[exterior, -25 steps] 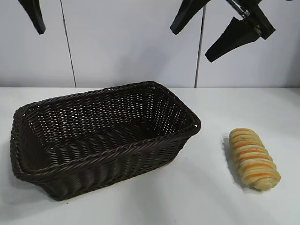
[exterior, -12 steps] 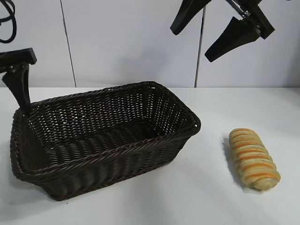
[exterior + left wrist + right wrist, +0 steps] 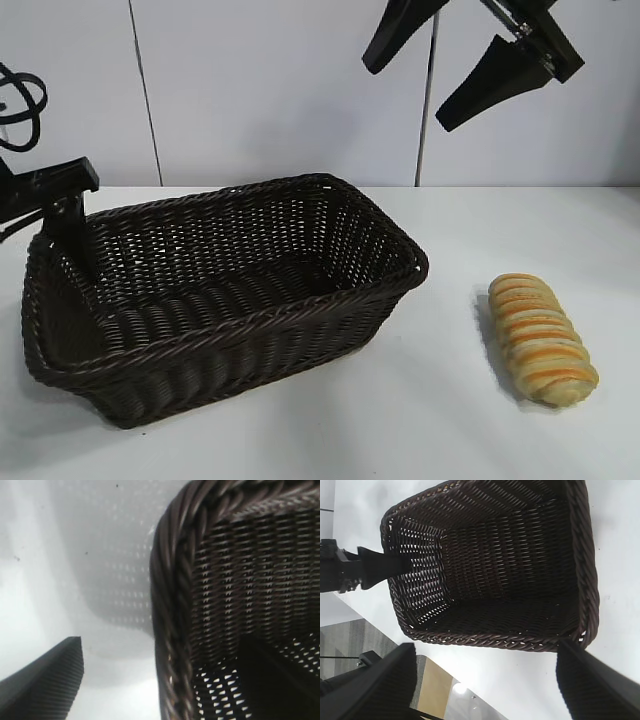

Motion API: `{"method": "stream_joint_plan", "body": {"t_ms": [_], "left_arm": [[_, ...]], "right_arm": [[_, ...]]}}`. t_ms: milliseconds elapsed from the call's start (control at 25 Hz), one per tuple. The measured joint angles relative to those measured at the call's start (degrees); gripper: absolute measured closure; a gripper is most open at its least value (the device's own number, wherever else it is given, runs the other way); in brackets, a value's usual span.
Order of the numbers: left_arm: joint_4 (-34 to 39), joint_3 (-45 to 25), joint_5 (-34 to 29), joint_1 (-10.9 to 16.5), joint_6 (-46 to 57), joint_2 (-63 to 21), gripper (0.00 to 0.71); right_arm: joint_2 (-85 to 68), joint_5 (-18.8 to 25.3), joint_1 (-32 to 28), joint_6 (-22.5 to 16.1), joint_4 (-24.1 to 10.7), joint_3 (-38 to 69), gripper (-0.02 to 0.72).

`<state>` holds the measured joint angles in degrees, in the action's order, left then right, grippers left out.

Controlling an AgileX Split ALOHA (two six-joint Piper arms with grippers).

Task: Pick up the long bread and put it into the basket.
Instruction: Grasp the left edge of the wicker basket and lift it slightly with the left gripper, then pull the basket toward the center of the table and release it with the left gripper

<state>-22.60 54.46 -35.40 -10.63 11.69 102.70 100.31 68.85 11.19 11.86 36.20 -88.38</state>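
- The basket (image 3: 225, 290) sits left on the table (image 3: 420, 430), empty.
- The long bread (image 3: 541, 337) lies right of it, apart, untouched.
- Right gripper (image 3: 455, 60) hangs open above: descend straddling the loaf crosswise.
- Left gripper (image 3: 60, 225), open, straddles the basket's left rim; steady it.

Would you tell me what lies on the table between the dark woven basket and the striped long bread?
Nothing: the exterior view shows bare white table between basket and bread.
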Motion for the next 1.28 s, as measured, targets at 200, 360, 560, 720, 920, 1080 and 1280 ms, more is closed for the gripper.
{"method": "stream_joint_plan", "body": {"t_ms": [200,360,560,720,920,1080,1280], "left_arm": [[-0.4,0.0,1.2,0.0,-1.0,0.6,0.537],[-1.2,0.0,0.2,0.1,-1.5,0.6,0.611],[-0.3,1.6,-5.9,0.9,-3.0,-1.6,0.611],[1.6,10.1,-18.7,3.1,-8.8,-3.8,0.611],[1.6,22.2,-31.4,6.2,-14.9,-4.3,0.611],[1.7,25.2,-32.5,7.4,-15.3,-3.6,0.611],[1.9,25.4,-31.3,7.4,-15.4,1.0,0.611]], "right_arm": [[0.0,0.0,0.0,0.0,0.0,0.0,0.168],[0.0,0.0,0.0,0.0,-0.2,0.0,0.168],[0.0,-0.1,0.0,0.0,-0.2,0.0,0.168],[0.0,-0.2,0.0,0.0,-0.2,0.0,0.168],[0.0,-0.6,0.0,0.0,-0.2,0.0,0.168],[0.0,-0.7,0.0,0.0,-0.2,0.0,0.168],[0.0,-0.9,0.0,0.0,-0.2,0.0,0.168]]}}
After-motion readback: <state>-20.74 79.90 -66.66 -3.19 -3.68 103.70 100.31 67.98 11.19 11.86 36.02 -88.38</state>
